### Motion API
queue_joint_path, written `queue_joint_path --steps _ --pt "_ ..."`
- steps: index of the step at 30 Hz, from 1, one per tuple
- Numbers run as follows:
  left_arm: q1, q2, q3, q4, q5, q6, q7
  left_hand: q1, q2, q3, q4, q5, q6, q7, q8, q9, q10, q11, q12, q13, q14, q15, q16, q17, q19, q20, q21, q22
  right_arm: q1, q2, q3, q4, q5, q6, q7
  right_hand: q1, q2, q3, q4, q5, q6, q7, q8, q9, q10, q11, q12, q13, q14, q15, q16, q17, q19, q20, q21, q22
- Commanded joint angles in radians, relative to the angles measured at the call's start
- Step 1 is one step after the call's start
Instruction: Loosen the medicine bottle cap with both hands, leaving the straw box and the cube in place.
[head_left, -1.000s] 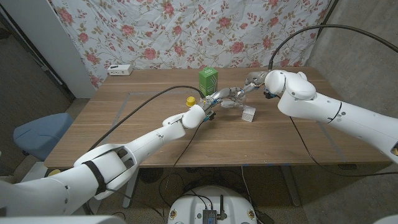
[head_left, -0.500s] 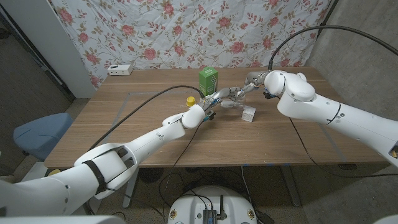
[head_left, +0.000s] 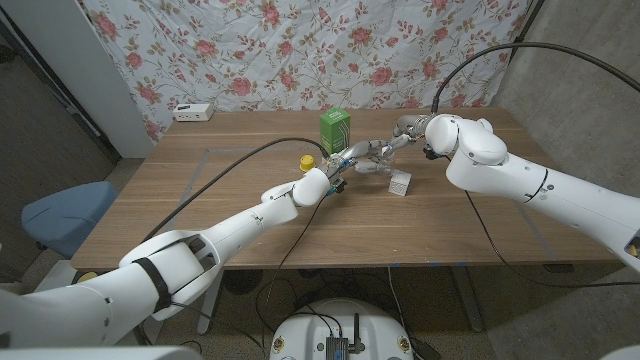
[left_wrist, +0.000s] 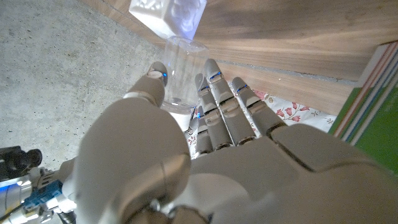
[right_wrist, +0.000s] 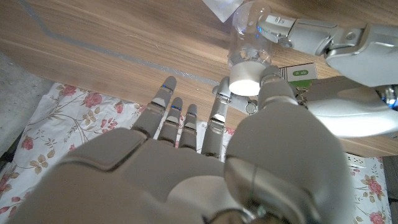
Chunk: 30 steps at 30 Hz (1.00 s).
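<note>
Head view: nothing has shifted in the last second. My left hand and right hand stay locked together at centre frame, beside the straw box and cube, so the twist seems stalled.

Left wrist view: my fingers grasp the clear medicine bottle.

Right wrist view: my thumb and finger pinch the white cap, upper middle.

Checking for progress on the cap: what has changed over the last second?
Nothing visibly moved. The left hand still holds the clear medicine bottle, the right hand stays at its white cap; the green straw box and white cube remain in place.
</note>
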Motion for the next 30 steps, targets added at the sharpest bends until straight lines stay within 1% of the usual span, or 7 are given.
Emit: queue_joint_path --steps 1,5,11,22,30 --pt "-0.006 -0.006 0.001 0.015 -0.002 -0.006 -0.002 -0.003 0.011 0.008 0.005 0.008 0.000 -0.004 -0.001 0.003 0.073 -0.069 0.003 0.006 0.008 -0.066 0.003 0.004 -0.004 -0.025 0.001 0.002 -0.010 0.004 0.012 0.003 -0.005 0.013 -0.007 0.014 0.005 0.006 -0.009 0.004 0.020 -0.007 0.009 0.004 0.016 -0.003 0.005 0.003 0.012 -0.006 0.007 0.003 0.009 -0.003 0.005 0.002" --pt "-0.010 -0.007 0.002 0.020 -0.003 -0.007 -0.005 -0.003 0.012 0.009 0.004 0.008 0.000 -0.003 0.000 0.003 0.072 -0.071 0.003 0.006 0.008 -0.067 0.003 0.004 -0.004 -0.025 0.001 0.002 -0.016 0.005 0.020 0.003 -0.003 0.023 -0.017 0.021 0.007 0.008 -0.012 0.005 0.031 -0.010 0.014 0.003 0.020 -0.003 0.005 0.003 0.015 -0.012 0.007 0.003 0.012 -0.003 0.005 0.002" --pt "-0.015 -0.009 0.003 0.029 -0.006 -0.011 -0.009 -0.003 0.011 0.009 0.004 0.008 0.001 -0.003 0.000 0.003 0.074 -0.071 0.003 0.006 0.008 -0.067 0.003 0.004 -0.004 -0.025 0.001 0.002 -0.022 0.006 0.026 0.003 -0.007 0.027 -0.022 0.028 0.009 0.011 -0.016 0.005 0.041 -0.013 0.019 0.001 0.031 -0.010 0.007 0.003 0.021 -0.019 0.009 0.003 0.017 -0.006 0.006 0.002" --pt "-0.014 -0.008 0.003 0.027 -0.008 -0.007 -0.010 -0.003 0.011 0.009 0.003 0.008 0.001 -0.003 0.000 0.003 0.074 -0.069 0.003 0.006 0.010 -0.067 0.004 0.005 -0.004 -0.026 0.001 0.002 -0.039 0.011 0.044 0.003 0.000 0.036 -0.043 0.030 0.012 0.011 -0.015 0.004 0.044 -0.013 0.021 0.000 0.035 -0.010 0.006 0.003 0.023 -0.022 0.010 0.004 0.020 -0.008 0.005 0.002" --pt "-0.013 -0.008 0.003 0.029 -0.009 -0.006 -0.009 -0.003 0.011 0.009 0.003 0.008 0.000 -0.002 -0.001 0.003 0.075 -0.071 0.004 0.006 0.010 -0.068 0.004 0.005 -0.003 -0.027 0.002 0.002 -0.039 0.013 0.045 0.004 0.001 0.033 -0.038 0.031 0.013 0.010 -0.015 0.003 0.052 -0.014 0.025 -0.002 0.040 -0.012 0.005 0.003 0.026 -0.027 0.011 0.005 0.024 -0.011 0.005 0.002"
